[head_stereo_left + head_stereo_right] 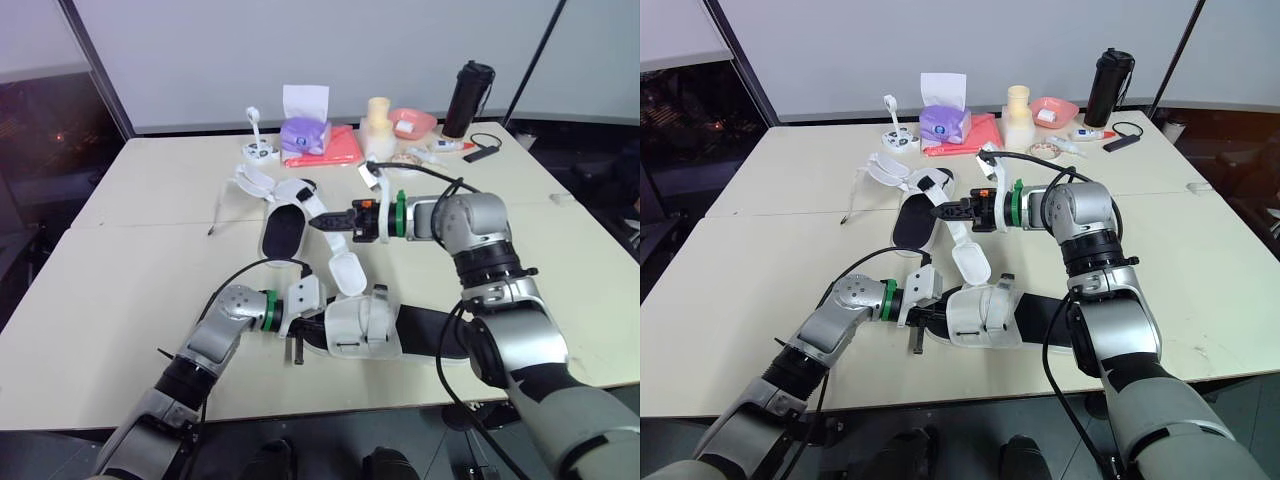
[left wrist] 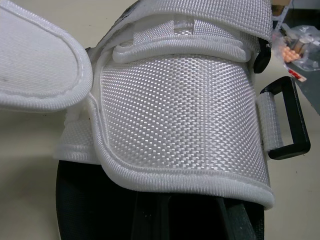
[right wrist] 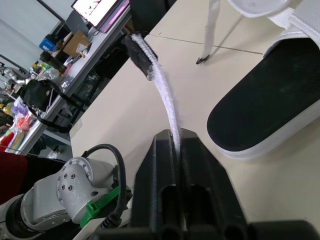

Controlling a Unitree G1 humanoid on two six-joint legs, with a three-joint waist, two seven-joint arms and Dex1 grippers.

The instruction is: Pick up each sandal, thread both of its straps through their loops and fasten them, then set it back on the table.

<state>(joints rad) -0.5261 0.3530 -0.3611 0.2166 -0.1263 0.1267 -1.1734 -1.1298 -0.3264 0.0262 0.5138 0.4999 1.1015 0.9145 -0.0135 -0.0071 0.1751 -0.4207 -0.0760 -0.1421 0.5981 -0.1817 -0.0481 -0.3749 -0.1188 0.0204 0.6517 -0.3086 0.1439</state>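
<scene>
Left wrist view shows the near sandal (image 2: 180,115) from very close. It has a broad white upper of woven webbing with a thick rolled border, over a black sole. A rigid black loop (image 2: 287,120) sits on a short tab at its side. The sandal lies at the front edge of the table (image 1: 120,300), just beside the left gripper (image 1: 297,325); whether that gripper is closed we cannot tell. The right gripper (image 3: 176,136) is pinched tight on a long strap (image 3: 167,97), thin and fuzzy, with a dark end. We judge the sandal light, the webbing soft and floppy, the sole stiffer. We would take the strap near its end and steady the sandal by its sole.
</scene>
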